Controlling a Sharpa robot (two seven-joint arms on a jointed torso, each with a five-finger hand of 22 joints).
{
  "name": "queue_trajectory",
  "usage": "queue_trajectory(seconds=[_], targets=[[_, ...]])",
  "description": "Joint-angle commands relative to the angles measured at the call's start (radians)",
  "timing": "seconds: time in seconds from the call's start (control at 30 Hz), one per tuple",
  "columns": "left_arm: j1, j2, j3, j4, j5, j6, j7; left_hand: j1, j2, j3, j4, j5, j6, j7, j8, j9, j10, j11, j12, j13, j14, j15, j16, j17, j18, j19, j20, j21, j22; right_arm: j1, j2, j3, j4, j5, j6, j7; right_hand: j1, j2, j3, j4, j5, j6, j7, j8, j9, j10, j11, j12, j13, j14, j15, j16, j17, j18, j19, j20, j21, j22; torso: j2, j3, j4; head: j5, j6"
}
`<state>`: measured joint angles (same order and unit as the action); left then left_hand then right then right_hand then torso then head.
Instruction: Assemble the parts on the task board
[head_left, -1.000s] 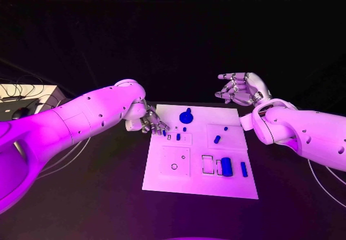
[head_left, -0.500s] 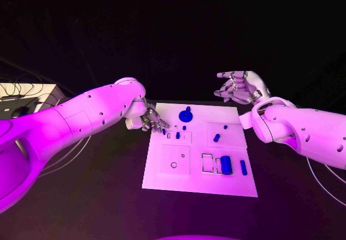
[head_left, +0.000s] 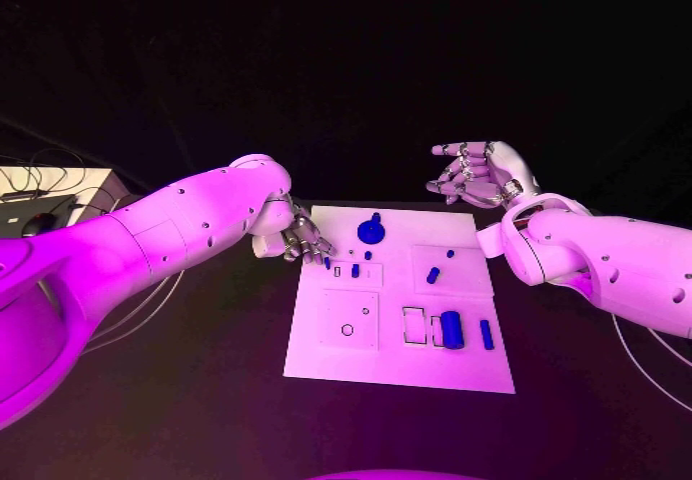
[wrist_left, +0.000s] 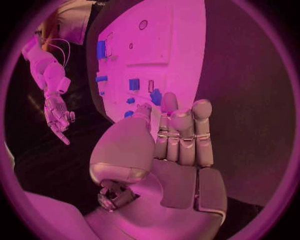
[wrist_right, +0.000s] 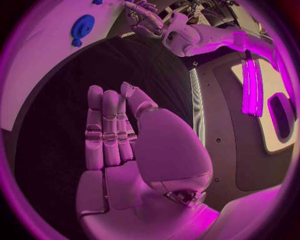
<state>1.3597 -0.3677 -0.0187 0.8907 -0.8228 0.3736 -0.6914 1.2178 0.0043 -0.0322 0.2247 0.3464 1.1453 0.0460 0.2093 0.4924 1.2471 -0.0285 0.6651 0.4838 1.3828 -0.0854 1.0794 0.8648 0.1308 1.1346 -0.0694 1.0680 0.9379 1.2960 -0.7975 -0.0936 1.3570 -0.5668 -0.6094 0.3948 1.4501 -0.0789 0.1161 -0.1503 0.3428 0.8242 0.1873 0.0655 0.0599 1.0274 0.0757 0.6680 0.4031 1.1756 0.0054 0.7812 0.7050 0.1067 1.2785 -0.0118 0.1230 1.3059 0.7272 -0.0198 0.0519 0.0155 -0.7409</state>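
Over the last second almost nothing has changed: the left hand (head_left: 299, 238) still hovers at the task board's (head_left: 389, 370) far left corner, fingers close together and bent, holding nothing visible, beside the small blue parts (head_left: 355, 270) lying there. The right hand (head_left: 476, 175) stays raised off the board's far right corner, fingers loosely curled, empty. No part seems grasped yet, so assembly is likely pending. Whether the left fingertips touch the board is hard to tell.

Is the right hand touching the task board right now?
Apart. The head view shows the right hand raised beyond the task board's far right corner, with dark table between them.
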Motion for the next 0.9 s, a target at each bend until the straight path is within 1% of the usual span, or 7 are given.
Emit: queue_trajectory(seconds=[0.03, 0.3, 0.7, 0.8, 0.87, 0.9], targets=[[0.000, 0.006, -0.001, -0.004, 0.021, 0.017, 0.009, 0.000, -0.008, 0.006, -0.001, 0.004, -0.005, -0.003, -0.004, 0.001, -0.003, -0.001, 0.001, 0.001, -0.007, 0.003, -0.001, 0.000, -0.005, -0.006, 0.002, -0.002, 0.002, 0.000, 0.001, 0.000, 0.002, -0.009, 0.014, 0.006, -0.002, 0.009, -0.005, 0.002, 0.006, 0.000, 0.008, 0.001, 0.001, -0.006, 0.001, 0.003, -0.001, -0.002, 0.000, 0.000, 0.001, 0.017, 0.005, 0.001, -0.003, 0.001, 0.000, -0.0004, -0.0003, 0.000, -0.001], [-0.001, 0.012, -0.007, -0.009, 0.033, 0.032, 0.009, 0.001, -0.014, 0.014, -0.009, 0.003, -0.006, -0.003, -0.004, 0.002, -0.004, -0.002, 0.001, 0.001, -0.007, 0.003, 0.000, 0.002, -0.005, -0.007, 0.002, -0.001, 0.004, 0.000, 0.001, 0.000, 0.004, -0.009, 0.015, 0.006, -0.002, 0.009, -0.005, 0.002, 0.006, 0.000, 0.008, 0.001, 0.001, -0.006, 0.001, 0.003, -0.001, -0.002, 0.000, 0.000, 0.001, 0.017, 0.005, 0.001, -0.003, 0.001, 0.000, -0.0004, 0.0002, 0.000, -0.002], [-0.001, 0.013, -0.009, -0.011, 0.041, 0.054, 0.004, 0.003, -0.022, 0.015, -0.017, 0.001, -0.001, -0.005, -0.002, 0.004, 0.001, -0.004, 0.004, 0.003, -0.004, 0.002, 0.008, 0.009, -0.007, -0.001, 0.002, 0.007, 0.013, -0.001, 0.002, 0.000, 0.003, -0.009, 0.015, 0.007, -0.002, 0.009, -0.005, 0.002, 0.006, 0.000, 0.008, 0.001, 0.001, -0.006, 0.001, 0.003, -0.001, -0.002, 0.000, 0.000, 0.001, 0.017, 0.005, 0.001, -0.003, 0.001, 0.000, -0.0005, 0.0002, -0.001, -0.006], [-0.001, 0.013, -0.010, -0.010, 0.041, 0.056, 0.004, 0.019, -0.019, 0.025, -0.030, 0.003, -0.002, -0.006, -0.002, 0.004, 0.000, -0.004, 0.004, 0.003, -0.005, 0.001, 0.009, 0.010, -0.007, -0.001, 0.001, 0.008, 0.014, -0.001, 0.002, 0.000, 0.003, -0.009, 0.014, 0.007, -0.002, 0.009, -0.005, 0.002, 0.006, 0.000, 0.008, 0.001, 0.001, -0.006, 0.001, 0.003, -0.001, -0.002, 0.000, 0.000, 0.001, 0.017, 0.005, 0.001, -0.003, 0.001, 0.000, -0.0007, 0.0005, -0.001, -0.006], [-0.001, 0.013, -0.010, -0.010, 0.043, 0.053, 0.004, 0.043, -0.011, 0.051, -0.048, 0.004, -0.004, -0.007, -0.004, 0.003, -0.001, -0.005, 0.002, 0.003, -0.005, -0.001, 0.008, 0.010, -0.008, -0.002, 0.001, 0.008, 0.015, -0.001, 0.002, 0.000, 0.003, -0.009, 0.014, 0.007, -0.002, 0.009, -0.005, 0.002, 0.006, 0.000, 0.008, 0.001, 0.001, -0.006, 0.001, 0.003, -0.001, -0.002, 0.000, 0.000, 0.001, 0.017, 0.005, 0.001, -0.003, 0.001, 0.000, -0.0007, 0.0006, -0.001, -0.006], [-0.001, 0.013, -0.010, -0.009, 0.043, 0.052, 0.004, 0.055, -0.012, 0.074, -0.059, 0.005, -0.005, -0.006, -0.005, 0.002, -0.002, -0.005, 0.000, 0.002, -0.006, -0.001, 0.008, 0.010, -0.008, -0.003, 0.000, 0.007, 0.014, -0.001, 0.002, 0.000, 0.003, -0.009, 0.014, 0.007, -0.002, 0.009, -0.005, 0.002, 0.006, 0.000, 0.008, 0.001, 0.001, -0.006, 0.001, 0.003, -0.001, -0.002, 0.000, 0.000, 0.001, 0.017, 0.005, 0.001, -0.003, 0.001, 0.000, -0.0008, 0.0007, -0.001, -0.006]])
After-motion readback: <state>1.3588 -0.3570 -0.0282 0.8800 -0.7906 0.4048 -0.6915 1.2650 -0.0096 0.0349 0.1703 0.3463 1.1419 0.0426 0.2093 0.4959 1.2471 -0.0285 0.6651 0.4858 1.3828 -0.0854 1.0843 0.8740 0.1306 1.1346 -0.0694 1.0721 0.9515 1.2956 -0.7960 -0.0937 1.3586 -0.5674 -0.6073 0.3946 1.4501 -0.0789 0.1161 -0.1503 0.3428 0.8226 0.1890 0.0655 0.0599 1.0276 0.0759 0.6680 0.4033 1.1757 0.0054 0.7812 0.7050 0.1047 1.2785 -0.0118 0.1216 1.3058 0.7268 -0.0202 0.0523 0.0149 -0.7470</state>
